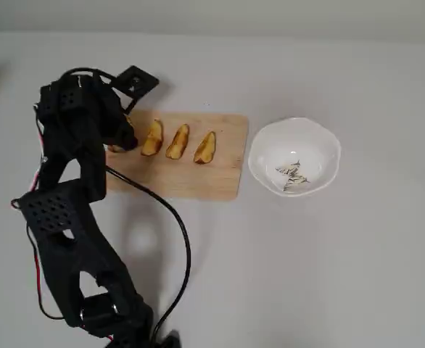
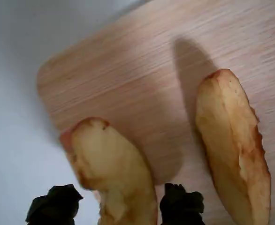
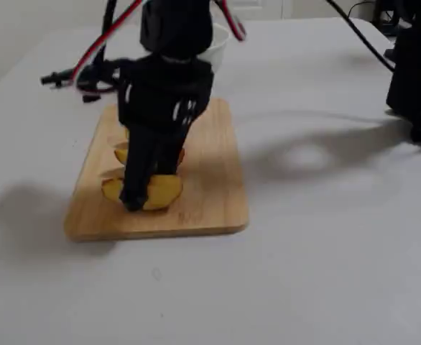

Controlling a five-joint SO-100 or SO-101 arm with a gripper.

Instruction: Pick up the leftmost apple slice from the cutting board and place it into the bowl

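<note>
The leftmost apple slice [image 2: 111, 164] lies on the cutting board [image 2: 128, 79] near its left end. My gripper [image 2: 118, 206] is down over it, one black fingertip [image 2: 55, 206] on each side, with a small gap on the left, so the jaws stand open around it. In the overhead view the gripper [image 1: 120, 141] hides most of this slice [image 1: 115, 148]. In the fixed view the slice [image 3: 164, 190] shows beside the fingers [image 3: 135, 194]. The white bowl [image 1: 294, 156] stands right of the board [image 1: 198, 181] and holds no slice.
Three more slices [image 1: 152, 138] [image 1: 178, 141] [image 1: 205, 147] lie in a row on the board; the nearest one [image 2: 231, 140] is just right of my fingers. A black cable [image 1: 176, 239] trails over the table below the board. The arm's base [image 1: 89, 290] stands at lower left.
</note>
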